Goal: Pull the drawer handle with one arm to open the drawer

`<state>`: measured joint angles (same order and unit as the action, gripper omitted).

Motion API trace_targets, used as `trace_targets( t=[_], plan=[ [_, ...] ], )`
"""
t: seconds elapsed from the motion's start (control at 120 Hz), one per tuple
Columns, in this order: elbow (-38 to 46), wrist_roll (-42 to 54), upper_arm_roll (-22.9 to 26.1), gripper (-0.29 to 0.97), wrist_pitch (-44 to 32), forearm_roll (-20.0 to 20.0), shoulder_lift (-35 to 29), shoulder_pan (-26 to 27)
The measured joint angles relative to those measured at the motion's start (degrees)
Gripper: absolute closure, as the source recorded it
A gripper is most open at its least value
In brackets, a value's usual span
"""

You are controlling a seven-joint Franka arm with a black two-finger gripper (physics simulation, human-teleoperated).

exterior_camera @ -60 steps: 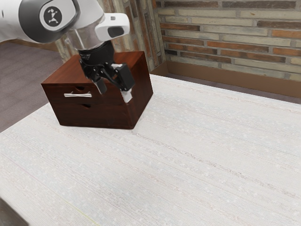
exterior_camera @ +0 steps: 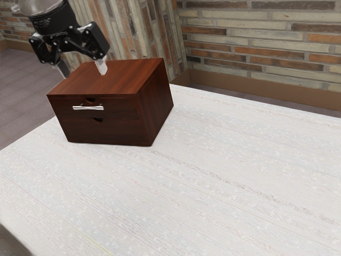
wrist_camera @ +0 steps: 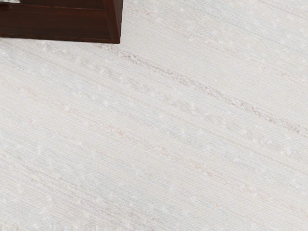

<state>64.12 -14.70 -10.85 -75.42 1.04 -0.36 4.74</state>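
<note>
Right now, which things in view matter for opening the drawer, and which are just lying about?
For the job: gripper, open; drawer handle; top drawer, shut; wooden cabinet.
Just there: white table; brick wall.

Dark wooden drawer box [exterior_camera: 114, 101] on white table, drawer shut, silver handle [exterior_camera: 88, 108] on front

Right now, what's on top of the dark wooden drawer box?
Nothing rests on the dark wooden drawer box; the black gripper, jaws open, hangs by its far edge. Its shut front hides the inside.
</note>
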Motion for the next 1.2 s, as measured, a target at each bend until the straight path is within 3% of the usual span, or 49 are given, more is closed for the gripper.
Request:
trace_targets(
  t=[0.225,0.508,0.675,1.2],
  plan=[
    [0.34,-24.30,-7.51,0.00,1.90,0.29,0.47,3.36],
    [0.78,-44.47,-8.10,0.00,1.60,0.36,3.39,-4.66],
    [9.38,-52.38,-8.14,0.00,-6.28,-0.32,4.56,-12.57],
    [20.89,-66.54,-8.22,0.00,-27.91,-2.26,6.02,-15.11]
  ],
)
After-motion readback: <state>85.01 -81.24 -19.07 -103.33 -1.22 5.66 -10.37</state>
